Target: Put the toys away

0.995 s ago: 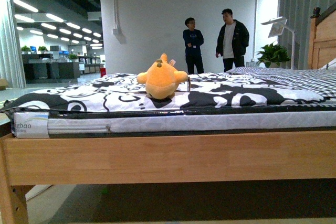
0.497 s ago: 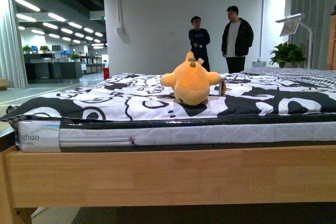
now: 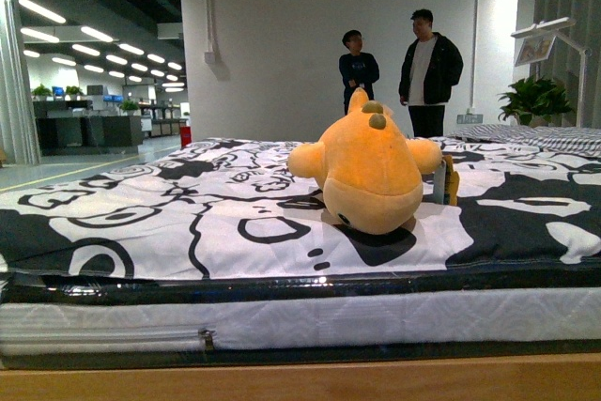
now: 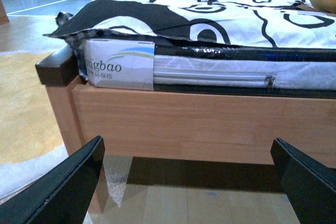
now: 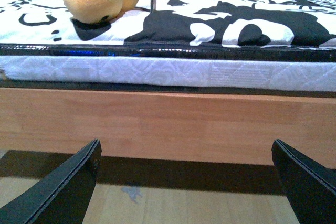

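Only the front view shows two standing men point(image 3: 430, 68) beyond the soft orange-yellow plush animal point(image 3: 368, 171) lying near the black-and-white bed point(image 3: 141, 223) edge. Left fingers point(image 4: 68, 187) and right fingers point(image 5: 65, 184) are spread wide and empty before its wooden side rail point(image 5: 168, 124), with bare floor point(image 5: 173, 203) below.

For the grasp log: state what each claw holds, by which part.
Nothing. The left claw and right claw are open and empty; the plush toy lies on the bed.

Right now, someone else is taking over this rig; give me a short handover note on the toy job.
Left end effector: open, empty, low before the wooden bed frame.
Right end effector: open, empty, also facing the frame.
Orange plush toy lies on the black-and-white bedsheet, untouched.
Done: nothing grasped yet.
Left: reach the toy, grip it, put it away.
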Controlling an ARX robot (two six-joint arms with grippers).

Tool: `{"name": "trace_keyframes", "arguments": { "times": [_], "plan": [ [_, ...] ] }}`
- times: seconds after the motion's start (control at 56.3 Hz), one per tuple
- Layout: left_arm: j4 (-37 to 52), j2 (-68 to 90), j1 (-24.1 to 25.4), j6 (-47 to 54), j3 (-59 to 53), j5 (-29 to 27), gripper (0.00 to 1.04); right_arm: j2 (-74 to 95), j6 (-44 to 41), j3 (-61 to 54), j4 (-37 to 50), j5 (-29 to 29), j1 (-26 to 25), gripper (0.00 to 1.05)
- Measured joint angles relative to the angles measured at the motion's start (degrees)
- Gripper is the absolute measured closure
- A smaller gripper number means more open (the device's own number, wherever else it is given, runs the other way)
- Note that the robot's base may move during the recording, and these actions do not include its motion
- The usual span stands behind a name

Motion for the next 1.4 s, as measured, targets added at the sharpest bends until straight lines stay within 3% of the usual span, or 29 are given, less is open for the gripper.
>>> {"name": "trace_keyframes", "arguments": {
  "times": [0.497,0.551,0.675,0.817,0.924,1.172,1.403],
  "plan": [
    [0.0,0.0,0.0,0.0,0.0,0.0,0.06,0.3,1.3,0.0,0.3,-1.7,-0.4,0.06],
    [0.0,0.0,0.0,0.0,0.0,0.0,0.06,3.4,4.9,0.1,4.4,-7.5,-2.1,0.06],
    [0.0,0.0,0.0,0.0,0.0,0.0,0.06,16.9,9.2,1.8,17.7,-8.7,-2.5,0.06],
    [0.0,0.0,0.0,0.0,0.0,0.0,0.06,33.9,11.0,8.4,32.1,-6.7,0.5,0.06],
    [0.0,0.0,0.0,0.0,0.0,0.0,0.06,45.0,11.1,14.8,37.5,-5.2,3.6,0.06],
    [0.0,0.0,0.0,0.0,0.0,0.0,0.06,60.5,9.4,29.9,38.5,-2.2,10.6,0.06],
    [0.0,0.0,0.0,0.0,0.0,0.0,0.06,69.2,6.8,41.4,36.3,-0.5,13.7,0.06]
  ]
}}
